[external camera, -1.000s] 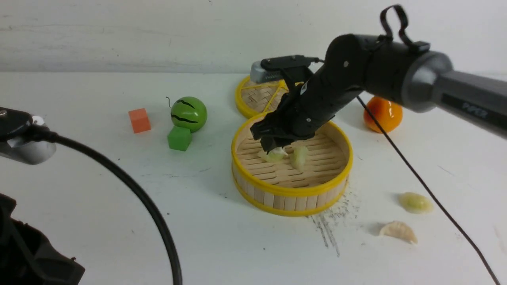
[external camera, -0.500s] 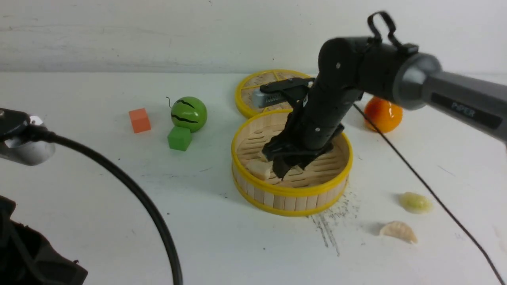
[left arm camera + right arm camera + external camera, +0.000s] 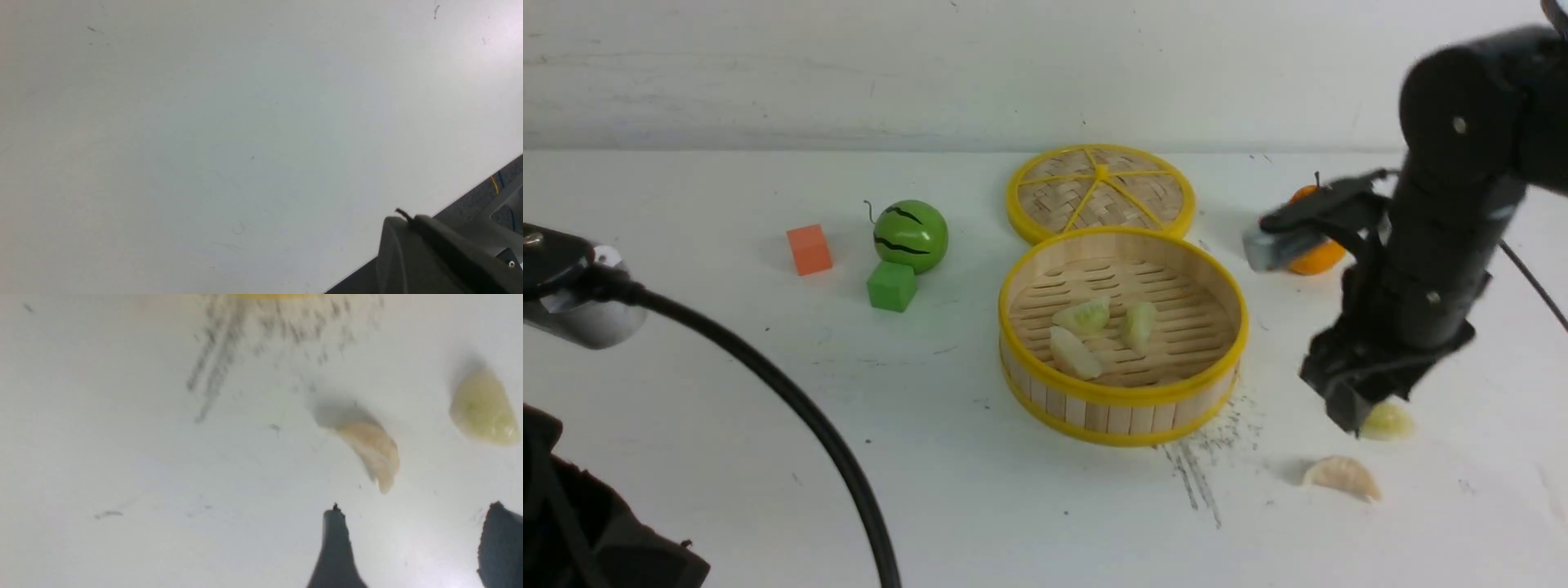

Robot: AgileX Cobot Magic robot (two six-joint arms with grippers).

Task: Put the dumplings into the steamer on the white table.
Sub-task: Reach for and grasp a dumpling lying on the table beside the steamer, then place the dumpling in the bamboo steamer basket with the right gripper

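The round bamboo steamer [image 3: 1123, 394] stands mid-table on the white table [image 3: 980, 490]. Three dumplings lie on its slatted floor: two pale green ones [image 3: 1083, 315] [image 3: 1139, 325] and a cream one [image 3: 1075, 353]. To its right, two more rest on the table: a greenish dumpling [image 3: 1390, 422] [image 3: 482, 408] and a cream dumpling [image 3: 1343, 476] [image 3: 372, 451]. My right gripper [image 3: 1349, 412] [image 3: 414, 508] hangs open and empty well above the table beside the greenish one. My left gripper [image 3: 402, 216] is shut with nothing in it, over bare table near its edge.
The woven yellow-rimmed lid [image 3: 1100, 192] lies behind the steamer. A toy watermelon [image 3: 911, 235], a green cube [image 3: 892, 286] and an orange cube [image 3: 809, 249] sit at the left. An orange fruit [image 3: 1315, 260] is half hidden behind my right wrist. A black cable [image 3: 792, 392] arcs across the left foreground.
My right gripper opened inside the steamer, left a third dumpling there, then swung out to the right toward the two dumplings on the table. The left arm stayed put.
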